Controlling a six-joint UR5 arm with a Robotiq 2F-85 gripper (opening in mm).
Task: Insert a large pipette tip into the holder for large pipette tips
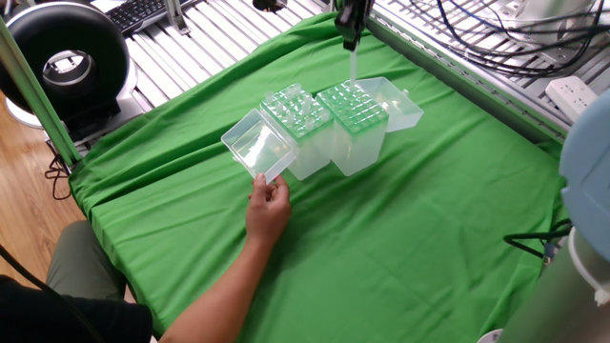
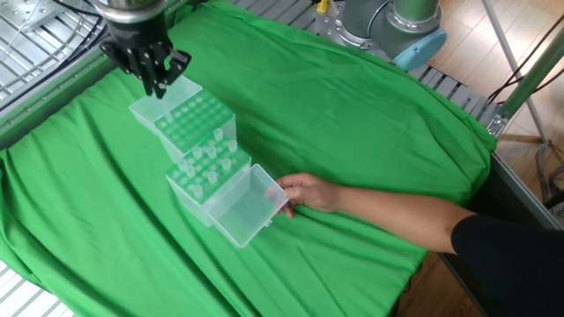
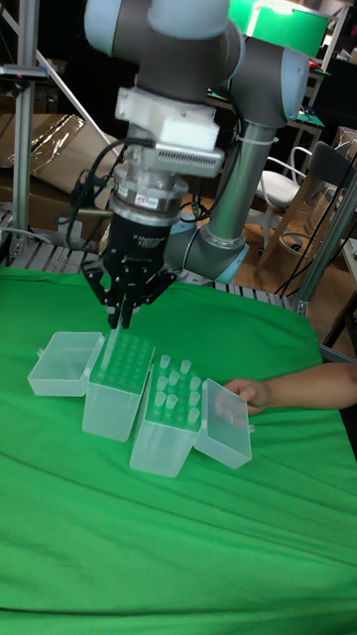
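Observation:
The holder for large pipette tips (image 1: 355, 110) is the taller translucent box with a greenish grid top, standing mid-table with its clear lid (image 1: 398, 99) hinged open. My gripper (image 1: 350, 38) hangs above the holder's far edge. It is shut on a large pipette tip (image 1: 353, 65), a thin pale cone pointing straight down, its end still in the grid. The other fixed view shows the gripper (image 2: 157, 81), the tip (image 2: 162, 107) and the holder (image 2: 197, 125). In the tall view the gripper (image 3: 119, 316) holds the tip (image 3: 109, 347) partly in the holder (image 3: 121, 385).
A shorter translucent grid-topped box (image 1: 297, 114) stands against the holder, with several tips sticking up. A person's hand (image 1: 269, 206) holds its open lid (image 1: 255, 148). Cables and metal rails (image 1: 496, 57) run along the far side of the green cloth (image 1: 410, 238).

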